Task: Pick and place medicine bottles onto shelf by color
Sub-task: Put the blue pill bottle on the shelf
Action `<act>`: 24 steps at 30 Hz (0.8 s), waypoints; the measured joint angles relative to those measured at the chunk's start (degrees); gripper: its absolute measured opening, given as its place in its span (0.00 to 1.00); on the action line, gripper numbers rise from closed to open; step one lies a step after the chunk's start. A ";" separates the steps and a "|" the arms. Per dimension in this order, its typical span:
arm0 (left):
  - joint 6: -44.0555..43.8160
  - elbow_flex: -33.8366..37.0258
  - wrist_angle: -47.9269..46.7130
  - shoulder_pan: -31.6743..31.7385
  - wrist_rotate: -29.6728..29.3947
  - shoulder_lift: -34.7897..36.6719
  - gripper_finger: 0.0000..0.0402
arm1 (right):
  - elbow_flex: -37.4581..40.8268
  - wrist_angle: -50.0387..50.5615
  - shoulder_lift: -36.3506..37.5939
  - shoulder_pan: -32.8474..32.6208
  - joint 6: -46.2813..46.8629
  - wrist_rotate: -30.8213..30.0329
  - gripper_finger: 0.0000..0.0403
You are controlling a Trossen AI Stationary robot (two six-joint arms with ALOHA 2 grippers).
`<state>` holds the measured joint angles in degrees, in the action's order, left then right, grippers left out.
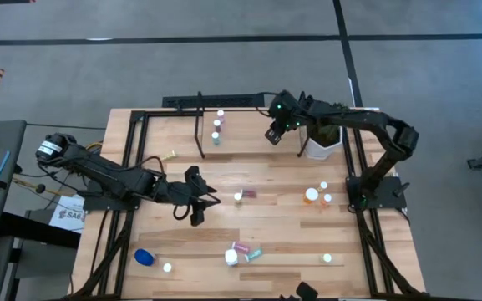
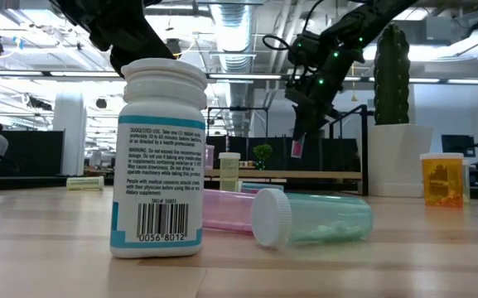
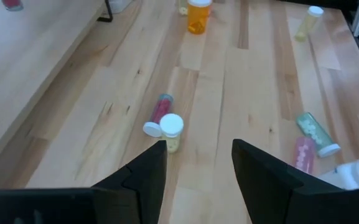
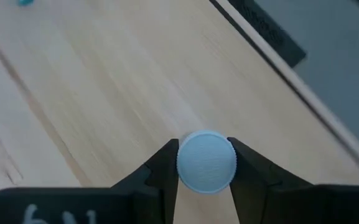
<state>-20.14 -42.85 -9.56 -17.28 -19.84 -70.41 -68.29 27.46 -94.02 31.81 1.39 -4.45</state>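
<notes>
Gripping a white-capped pink bottle [image 4: 206, 162], the right gripper [image 1: 274, 134] hangs above the shelf [image 1: 249, 138] at the table's [image 1: 282, 238] far edge; left gripper [image 1: 197, 203], fingers apart and empty, hovers mid-table beside a yellow-green bottle [image 3: 172, 132] and a pink one [image 3: 157, 116]; more bottles lie scattered toward the near edge

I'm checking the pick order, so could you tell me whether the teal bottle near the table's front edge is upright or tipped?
Tipped. The teal bottle lies on its side, white cap facing sideways, beside a pink bottle.
</notes>
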 joint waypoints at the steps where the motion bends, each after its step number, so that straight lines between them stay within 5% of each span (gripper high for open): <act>1: 0.00 0.00 0.00 0.16 0.05 0.00 0.42 | 0.00 -0.75 0.00 -0.31 -1.95 0.01 0.34; 16: 0.03 0.00 0.63 1.50 2.25 0.00 0.42 | 0.00 -9.50 -0.02 1.27 -4.44 0.02 0.33; 24: 3.00 0.00 3.74 4.45 6.14 0.00 0.42 | -6.27 -5.42 -4.63 3.06 8.76 -0.55 0.33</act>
<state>-17.14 -42.85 -5.83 -12.83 -13.69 -70.41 -74.56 22.04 -98.65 34.87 10.16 -5.00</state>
